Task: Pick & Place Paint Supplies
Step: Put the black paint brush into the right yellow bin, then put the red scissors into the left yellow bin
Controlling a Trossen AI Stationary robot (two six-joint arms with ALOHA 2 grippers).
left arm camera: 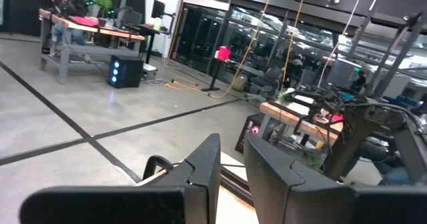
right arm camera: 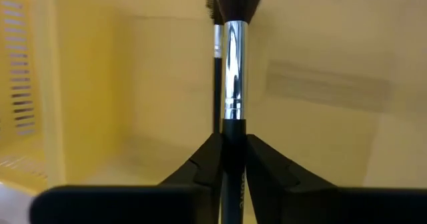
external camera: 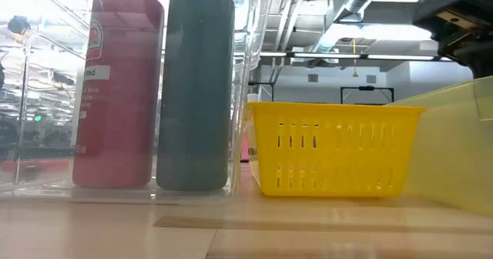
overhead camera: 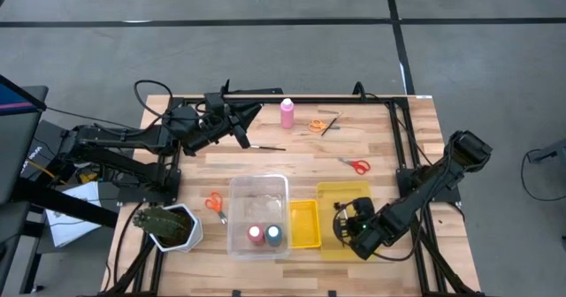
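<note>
My right gripper (overhead camera: 348, 223) reaches down into the translucent yellow bin (overhead camera: 329, 191) at the table's near right. It is shut on a paintbrush (right arm camera: 232, 71) with a black handle, silver ferrule and dark bristles. My left gripper (overhead camera: 245, 124) hovers level over the table's far left; its fingers (left arm camera: 203, 164) stand narrowly apart with nothing between them. On the table lie another brush (overhead camera: 265, 146), a third brush (overhead camera: 331, 123), orange scissors (overhead camera: 316, 125), red scissors (overhead camera: 355, 164) and more orange scissors (overhead camera: 215, 205). A pink bottle (overhead camera: 287, 113) stands at the far edge. My right gripper pinches the paintbrush's black handle (right arm camera: 231, 141), just behind the silver ferrule, between its two fingers. The fingers slant steeply down from above and cross the brush. The bristle end points away from them into the yellow bin; whether it touches the bin's floor I cannot tell.
A clear bin (overhead camera: 239, 191) at the near middle holds a red bottle (external camera: 115, 89) and a dark blue one (external camera: 192, 89). A small yellow basket (external camera: 335, 147) stands between the two bins. A potted plant (overhead camera: 166, 226) sits at the near left corner.
</note>
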